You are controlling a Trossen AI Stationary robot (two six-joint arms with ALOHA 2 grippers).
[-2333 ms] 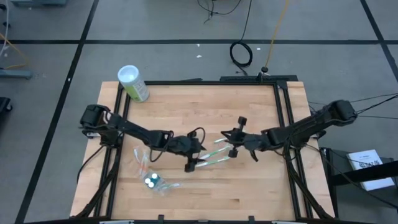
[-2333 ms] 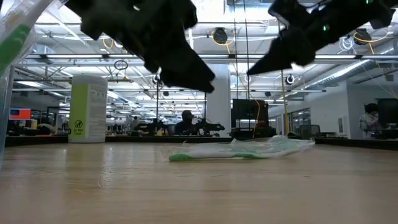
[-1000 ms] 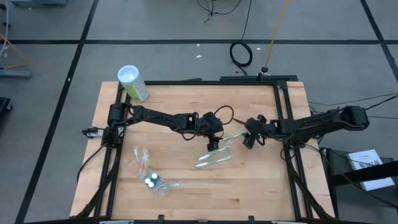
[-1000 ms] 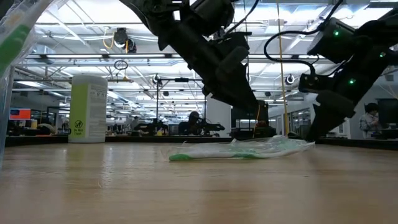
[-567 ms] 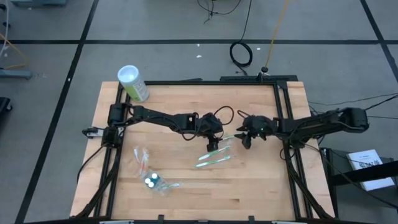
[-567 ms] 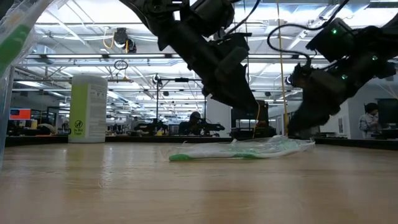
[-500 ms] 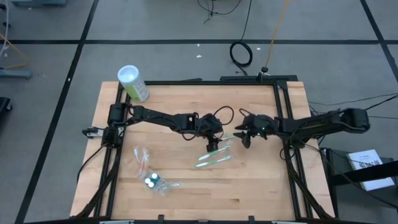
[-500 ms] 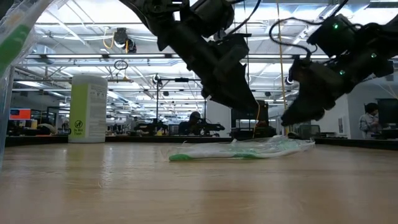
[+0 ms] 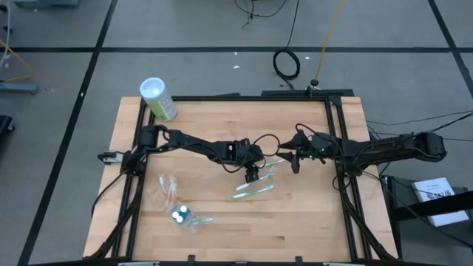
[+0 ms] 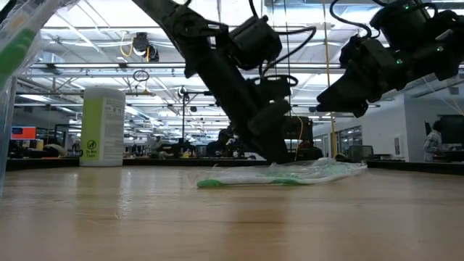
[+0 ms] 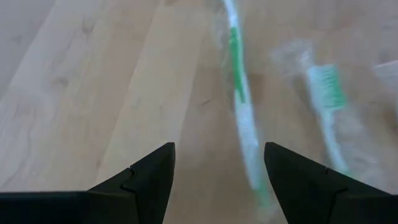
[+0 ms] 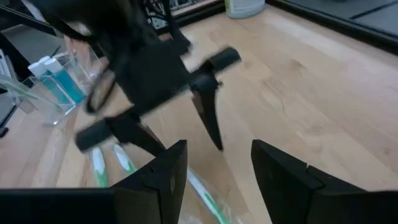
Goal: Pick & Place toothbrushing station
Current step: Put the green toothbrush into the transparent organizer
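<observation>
Several thin white toothbrushes with green accents, in clear wrappers (image 9: 255, 188), lie flat on the wooden table near its middle; they also show in the low view (image 10: 283, 174). My left gripper (image 9: 251, 176) is open and low over them. Its fingers stand on either side of one brush's handle (image 11: 247, 134) without touching it. My right gripper (image 9: 295, 163) is open and empty, raised above the table to the right of the brushes. The clear holder with white-capped blue tubes (image 9: 181, 215) stands at the near left. Another wrapped brush (image 9: 169, 188) lies beside it.
The large green canister with a white lid (image 9: 157, 98) stands at the far left corner. A black frame rail (image 9: 334, 140) borders the table's right side. Bare wood (image 9: 295, 229) lies toward the near right. A wrapped brush (image 10: 16, 43) looms close to the low camera.
My left gripper has come down toward the toothbrushes, close to the table, staying open. My right gripper has risen from near the table's surface and drawn slightly toward the far edge. The toothbrushes have stayed where they were.
</observation>
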